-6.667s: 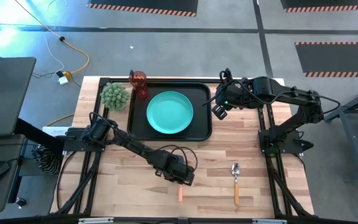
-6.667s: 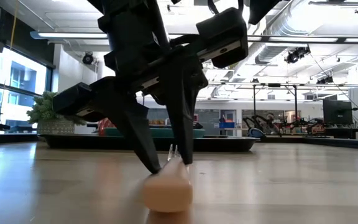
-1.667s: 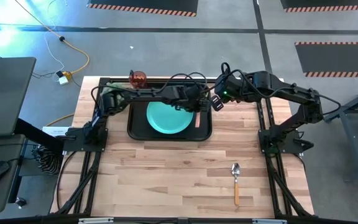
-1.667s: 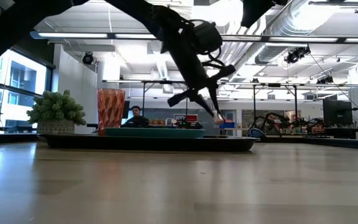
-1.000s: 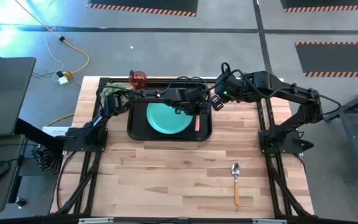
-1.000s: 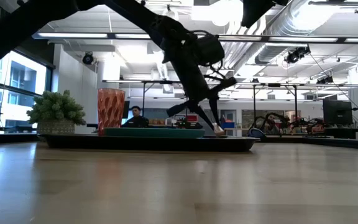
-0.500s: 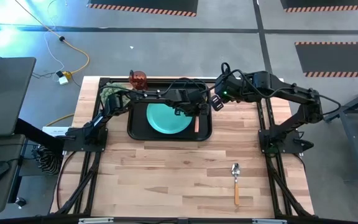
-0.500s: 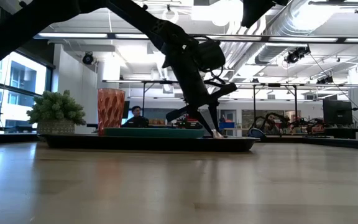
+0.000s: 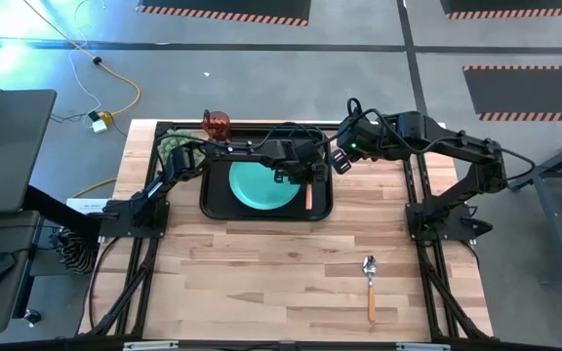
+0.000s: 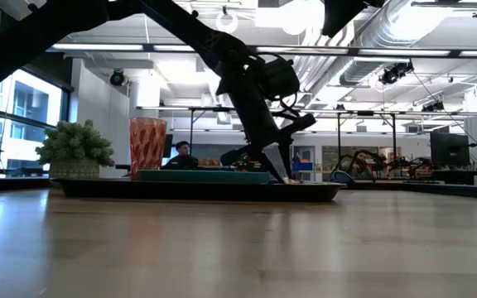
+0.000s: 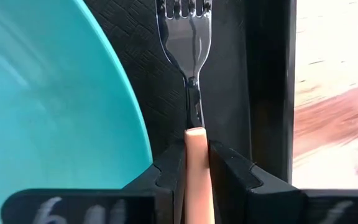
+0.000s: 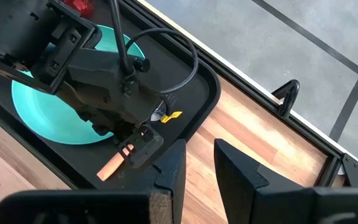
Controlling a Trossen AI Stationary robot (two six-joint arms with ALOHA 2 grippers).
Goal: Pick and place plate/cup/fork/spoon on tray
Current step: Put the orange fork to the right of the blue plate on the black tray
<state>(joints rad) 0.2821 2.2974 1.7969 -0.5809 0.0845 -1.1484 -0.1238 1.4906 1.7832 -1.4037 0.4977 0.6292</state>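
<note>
Jaws of the left gripper (image 11: 194, 163) are clamping the fork (image 11: 190, 74) by its handle, setting it on the tray (image 9: 322, 207) floor in the narrow strip between the plate (image 9: 260, 184) and the right rim. Released tilted, it is likely riding up onto either edge. Right gripper (image 12: 194, 163) is hovering parted beside the tray's far right corner; the spoon (image 9: 370, 283) is lying on the near table (image 9: 222, 273).

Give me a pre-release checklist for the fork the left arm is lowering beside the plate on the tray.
1. Left gripper shut on the fork handle: ok.
2. Fork over the tray floor, between the plate and the rim: ok.
3. Tines clear of the plate edge: ok.
4. Fork resting on the tray: cannot tell.
5. Right gripper clear, off the tray's corner: ok.
6. Spoon on the table, untouched: ok.
</note>
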